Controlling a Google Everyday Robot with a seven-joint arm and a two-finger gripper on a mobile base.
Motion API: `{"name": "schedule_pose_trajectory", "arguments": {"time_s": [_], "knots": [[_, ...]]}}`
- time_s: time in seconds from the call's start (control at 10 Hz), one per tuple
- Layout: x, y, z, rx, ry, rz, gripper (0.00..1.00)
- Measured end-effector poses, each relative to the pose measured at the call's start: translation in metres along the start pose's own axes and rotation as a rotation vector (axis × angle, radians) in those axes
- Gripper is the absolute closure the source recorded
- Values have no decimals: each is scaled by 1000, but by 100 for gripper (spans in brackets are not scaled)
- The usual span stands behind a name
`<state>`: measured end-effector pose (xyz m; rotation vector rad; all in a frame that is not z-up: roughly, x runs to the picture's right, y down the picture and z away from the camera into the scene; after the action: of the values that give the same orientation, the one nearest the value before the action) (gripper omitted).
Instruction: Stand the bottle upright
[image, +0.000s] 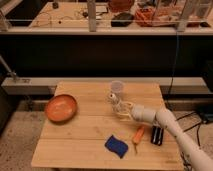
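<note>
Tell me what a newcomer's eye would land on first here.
First comes the white arm reaching in from the lower right, its gripper at the bottle near the table's middle, just in front of the translucent cup. Next, the orange bowl on the left, and the blue sponge near the front edge.

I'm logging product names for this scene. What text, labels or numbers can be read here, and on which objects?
No text can be read.
Bottle: pale label, too blurred to read.
Cup, orange bowl, blue sponge, black object: no print visible.
The hand sits at the bottle, mid-table; no markings visible on it.
</note>
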<state>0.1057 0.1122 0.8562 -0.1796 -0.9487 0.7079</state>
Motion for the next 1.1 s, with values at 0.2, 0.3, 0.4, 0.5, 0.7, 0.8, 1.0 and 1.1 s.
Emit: {"name": "schedule_pose_trajectory", "arguments": {"time_s": [0.2,0.3,0.4,0.5,0.7,0.8,1.0,1.1], "knots": [[0,0,0,1,1,4,97],[2,2,0,1,5,12,97],[3,1,-1,3,6,13,97],[2,2,-1,2,6,13,97],[2,2,-1,2,7,12,97],[2,2,-1,2,6,13,97],[2,2,-1,1,7,13,97],[2,2,-1,2,7,13,97]]}}
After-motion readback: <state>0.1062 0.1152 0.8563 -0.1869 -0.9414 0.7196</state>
